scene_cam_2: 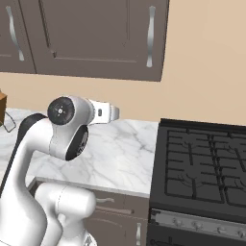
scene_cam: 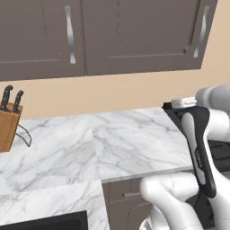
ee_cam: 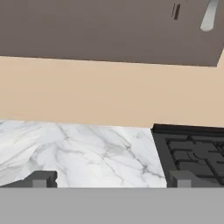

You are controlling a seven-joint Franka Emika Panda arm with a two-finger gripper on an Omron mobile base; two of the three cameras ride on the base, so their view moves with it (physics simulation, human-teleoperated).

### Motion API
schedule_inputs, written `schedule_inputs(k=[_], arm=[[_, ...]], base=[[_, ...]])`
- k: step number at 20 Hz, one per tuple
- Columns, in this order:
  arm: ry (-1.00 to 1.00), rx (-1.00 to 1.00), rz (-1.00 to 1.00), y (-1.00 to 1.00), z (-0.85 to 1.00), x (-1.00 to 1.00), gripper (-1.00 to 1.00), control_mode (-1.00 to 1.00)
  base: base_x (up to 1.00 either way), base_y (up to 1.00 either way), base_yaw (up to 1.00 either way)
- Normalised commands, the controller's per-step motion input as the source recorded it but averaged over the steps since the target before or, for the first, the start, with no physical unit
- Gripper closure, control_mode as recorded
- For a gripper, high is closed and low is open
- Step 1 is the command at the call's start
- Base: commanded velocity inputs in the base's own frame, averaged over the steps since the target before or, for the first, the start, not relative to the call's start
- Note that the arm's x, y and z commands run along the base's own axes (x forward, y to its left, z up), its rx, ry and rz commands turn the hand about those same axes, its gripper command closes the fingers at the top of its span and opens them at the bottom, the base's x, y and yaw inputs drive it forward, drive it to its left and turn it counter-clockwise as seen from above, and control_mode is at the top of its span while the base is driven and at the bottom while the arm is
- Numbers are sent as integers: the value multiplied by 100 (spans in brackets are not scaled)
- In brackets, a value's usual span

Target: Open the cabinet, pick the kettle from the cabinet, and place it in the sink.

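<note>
Left base view: the cabinet (scene_cam: 134,36) hangs on the beige wall, doors shut, 2 long curved silver handles (scene_cam: 69,33) in sight. The kettle can't be seen, so where it sits can't be told. Below is the white marble counter (scene_cam: 126,143). A wooden knife block (scene_cam: 8,123) with black handles stands at the far left. A black corner of the sink (scene_cam: 49,222) shows at the bottom left edge. The white arm (scene_cam: 200,143) rises at right, in front of a black stove (scene_cam: 220,150). An under-counter drawer (scene_cam: 128,194) sits below the counter edge.

Right base view: cabinet doors closed, handle on the right door. The arm's elbow is at left over the counter, and the stove takes the right half.

Hand view: the gripper (ee_cam: 111,178) is spread wide with nothing between its 2 dark fingertips (ee_cam: 41,178). It points across the counter at the wall. The cabinet underside runs along the top, the stove at right.
</note>
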Motion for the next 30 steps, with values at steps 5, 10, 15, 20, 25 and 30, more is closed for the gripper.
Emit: schedule_inputs(k=[5, 10, 15, 20, 25, 30], arm=[[-6, 0, -5, -27, 23, -18, -100, -100], [0, 0, -9, -28, 25, -16, -100, -100], [4, -4, -11, -28, 26, -12, -100, -100], [1, 0, -7, -27, 23, -10, -100, -100], [0, 0, -1, -21, 22, -6, -100, -100], [0, 0, 0, -16, 23, -6, -100, -100]], base=[[0, 0, 0], [0, 0, 0], [0, 0, 0], [0, 0, 0], [0, 0, 0], [0, 0, 0]])
